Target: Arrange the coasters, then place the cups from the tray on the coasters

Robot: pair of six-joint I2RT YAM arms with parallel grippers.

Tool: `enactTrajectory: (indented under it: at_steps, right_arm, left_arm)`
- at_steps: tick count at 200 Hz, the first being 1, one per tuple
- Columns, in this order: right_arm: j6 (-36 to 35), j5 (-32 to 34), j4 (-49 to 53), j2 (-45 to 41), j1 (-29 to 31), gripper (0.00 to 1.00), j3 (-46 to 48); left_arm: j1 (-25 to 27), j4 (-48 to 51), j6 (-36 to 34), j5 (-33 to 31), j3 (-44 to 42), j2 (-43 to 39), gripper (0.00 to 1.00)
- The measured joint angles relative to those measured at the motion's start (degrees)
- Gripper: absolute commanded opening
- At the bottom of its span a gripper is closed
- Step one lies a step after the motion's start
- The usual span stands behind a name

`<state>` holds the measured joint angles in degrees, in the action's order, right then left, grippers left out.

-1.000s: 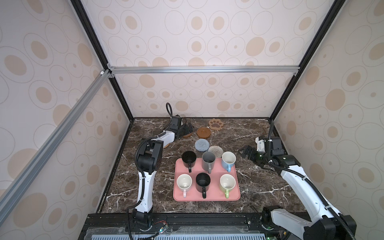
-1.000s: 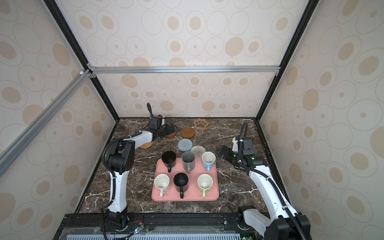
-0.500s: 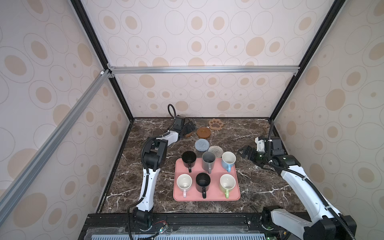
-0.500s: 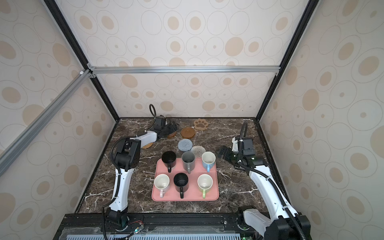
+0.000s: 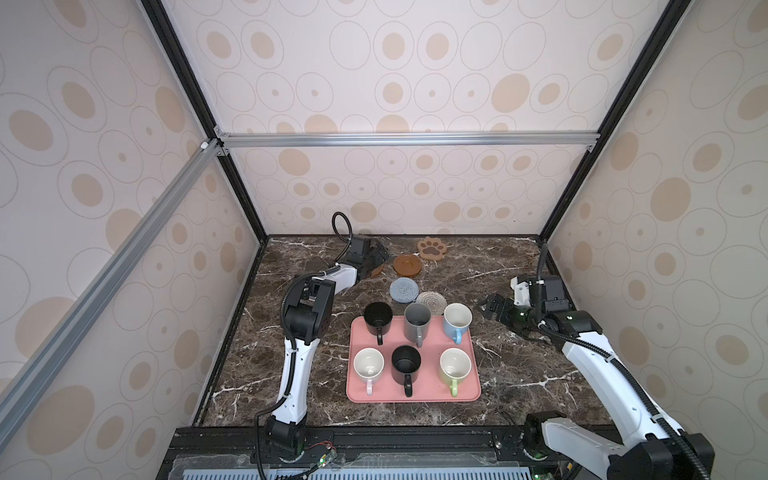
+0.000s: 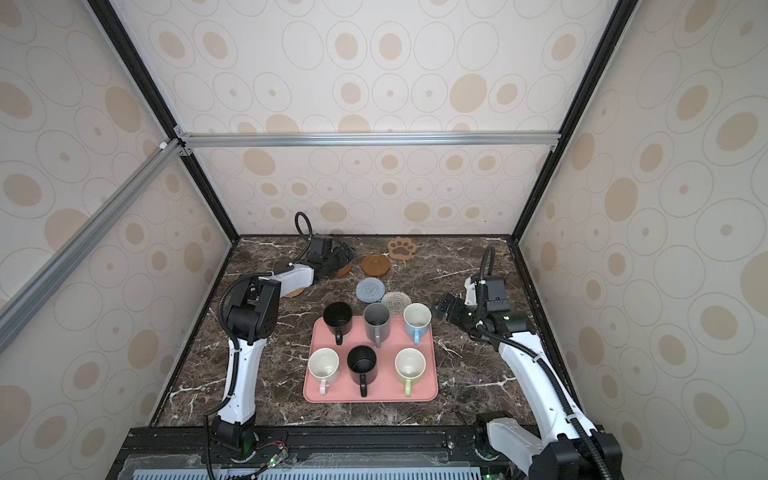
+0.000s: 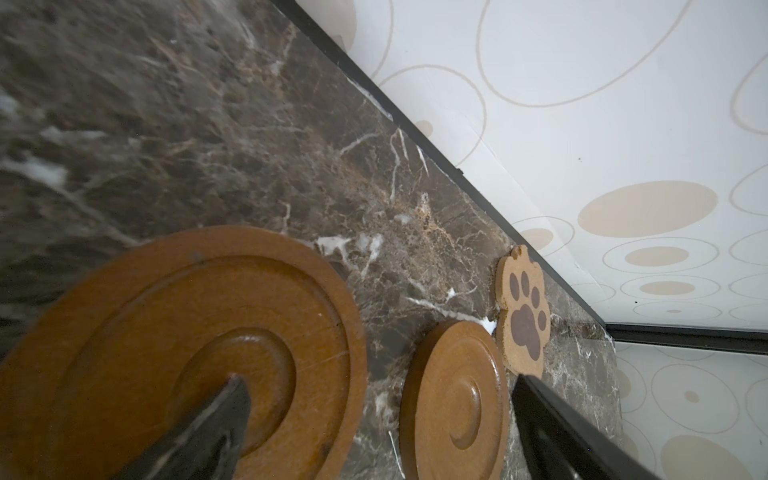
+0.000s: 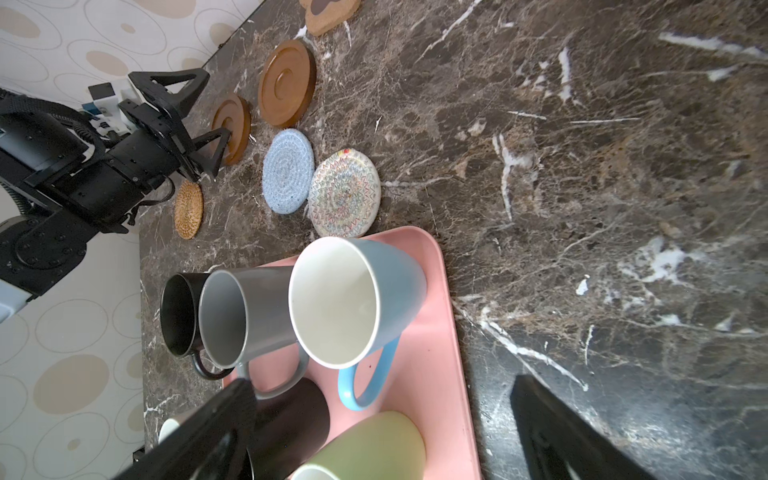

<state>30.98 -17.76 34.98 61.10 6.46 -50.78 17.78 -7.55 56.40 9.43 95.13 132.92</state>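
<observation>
Currently, pink rectangular tray [image 5: 415,397] mid-table, six handled mugs [image 5: 417,320] on it, blue-grey knitted round coaster [image 5: 403,289] just behind, left gripper [image 5: 376,262] jaws wide apart over smooth brown disc coaster [image 7: 124,332], gripping nothing, right gripper [image 5: 486,311] wide apart, empty, beside tray.

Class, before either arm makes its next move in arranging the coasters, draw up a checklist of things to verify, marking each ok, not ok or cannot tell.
1. The left gripper is open and empty: ok.
2. The right gripper is open and empty: ok.
3. The six handled mugs stand upright on the flat pink rectangular tray: ok.
4. Coasters spaced for mugs: not ok; the blue-grey knitted round and cream knitted round lie edge to edge.
5. The woven tan rattan disc is clear of the left arm: not ok; the arm hangs over it.
6. A left fingertip touches the nearer smooth brown disc: cannot tell.
</observation>
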Motion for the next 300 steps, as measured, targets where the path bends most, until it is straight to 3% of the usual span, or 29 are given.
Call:
enactTrajectory:
  at_steps: [153,300]
  right_arm:
    - [-0.4,1.1,0.7,0.0,0.0,1.0,0.0]
    - [-0.3,1.1,0.7,0.0,0.0,1.0,0.0]
  left_arm:
    - [0.6,-4.1,0.3,-0.3,-19.5,-12.3,1.0]
    - [0.7,-3.3,-1.4,-0.7,-21.8,-14.3,1.0]
